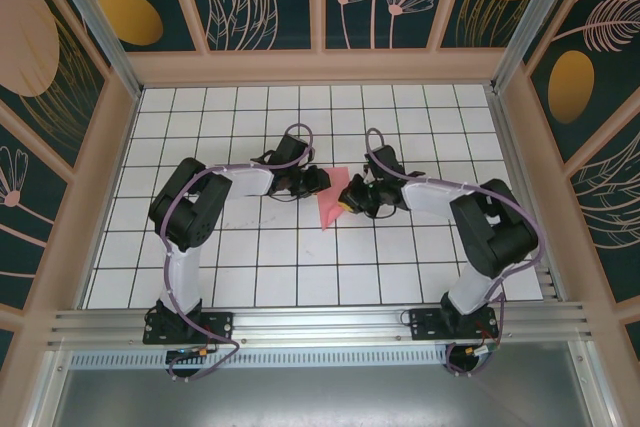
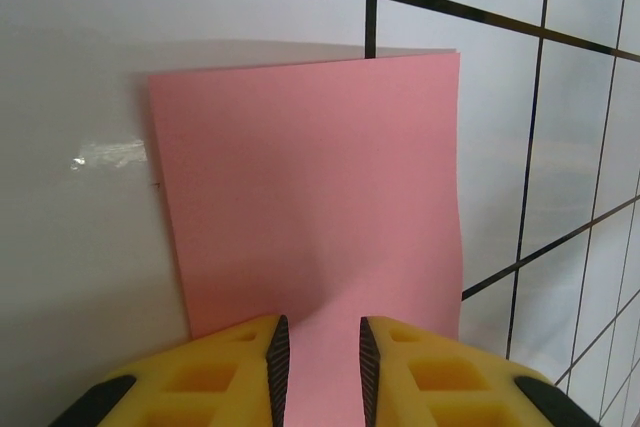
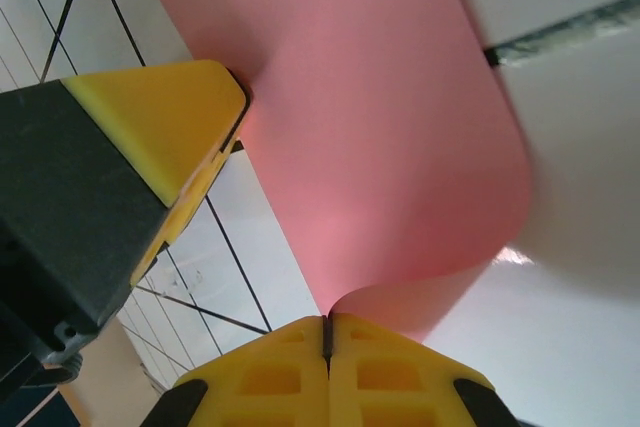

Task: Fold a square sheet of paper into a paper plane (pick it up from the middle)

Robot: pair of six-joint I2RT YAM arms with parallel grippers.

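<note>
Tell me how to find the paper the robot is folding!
Look at the white table with black grid lines. Near its middle, the pink paper sits between the left end effector and the right end effector, which pinches it. It is plain salmon pink, while everything around it is black, yellow or white.

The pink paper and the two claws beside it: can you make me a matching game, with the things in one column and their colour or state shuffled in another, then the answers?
Things
1. left gripper
2. right gripper
3. square sheet of paper
4. table

Colour or state
A. white, with dark grid lines
B. jaws pressed shut, pinching the paper
C. salmon pink, bent into a curve
D. jaws apart, paper running between them

Pairs: 1-D, 2-B, 3-C, 4-A
</note>
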